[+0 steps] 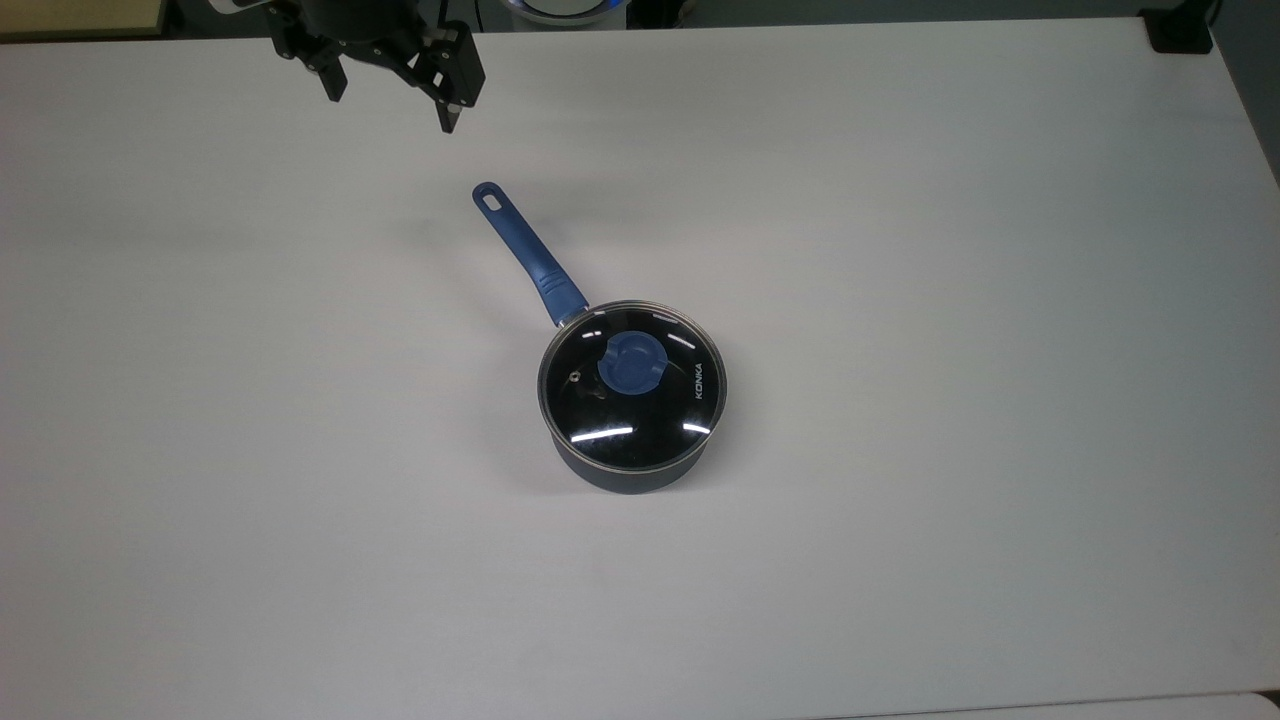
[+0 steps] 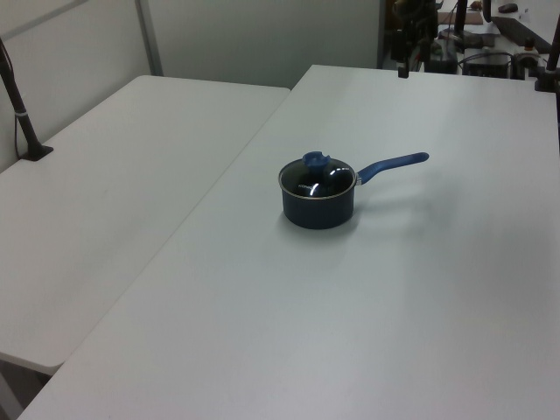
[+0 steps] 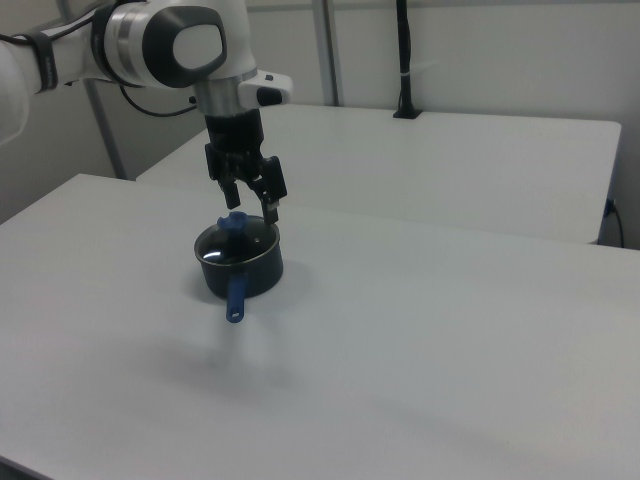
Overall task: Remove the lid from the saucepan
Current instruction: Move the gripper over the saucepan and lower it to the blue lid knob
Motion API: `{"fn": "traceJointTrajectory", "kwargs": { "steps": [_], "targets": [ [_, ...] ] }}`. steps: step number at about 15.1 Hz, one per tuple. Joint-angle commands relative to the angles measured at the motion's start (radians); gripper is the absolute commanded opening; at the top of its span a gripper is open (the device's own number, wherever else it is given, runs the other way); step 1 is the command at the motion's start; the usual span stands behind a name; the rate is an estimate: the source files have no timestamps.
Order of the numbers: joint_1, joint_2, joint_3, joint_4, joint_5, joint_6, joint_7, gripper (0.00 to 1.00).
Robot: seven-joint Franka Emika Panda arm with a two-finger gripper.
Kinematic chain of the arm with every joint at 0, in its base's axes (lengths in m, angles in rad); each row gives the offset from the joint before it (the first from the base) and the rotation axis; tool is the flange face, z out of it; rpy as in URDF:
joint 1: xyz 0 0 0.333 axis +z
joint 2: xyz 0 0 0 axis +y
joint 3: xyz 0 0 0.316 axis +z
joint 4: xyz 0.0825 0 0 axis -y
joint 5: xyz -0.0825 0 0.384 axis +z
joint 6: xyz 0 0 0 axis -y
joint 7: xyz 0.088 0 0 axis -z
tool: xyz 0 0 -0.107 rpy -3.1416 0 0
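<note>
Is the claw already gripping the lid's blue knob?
No, the claw hangs open far from the lid, which sits on the saucepan.
</note>
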Motion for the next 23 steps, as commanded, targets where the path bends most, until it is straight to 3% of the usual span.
{"fn": "traceJointTrajectory", "kwargs": {
  "steps": [1, 4, 7, 11, 15, 20, 23],
  "targets": [
    [0.005, 0.023, 0.004, 0.003, 0.016, 0.035, -0.016, 1.00],
    [0.025, 0.056, 0.005, 0.008, 0.019, 0.092, 0.027, 1.00],
    [0.095, 0.107, 0.005, 0.012, 0.019, 0.180, 0.158, 1.00],
    [0.178, 0.222, -0.001, 0.117, 0.018, 0.227, 0.287, 1.00],
    [0.233, 0.280, -0.001, 0.147, 0.018, 0.288, 0.327, 1.00],
    [0.258, 0.389, -0.004, 0.247, 0.016, 0.326, 0.357, 1.00],
    [0.272, 0.414, -0.004, 0.252, 0.015, 0.355, 0.357, 1.00]
  ]
}}
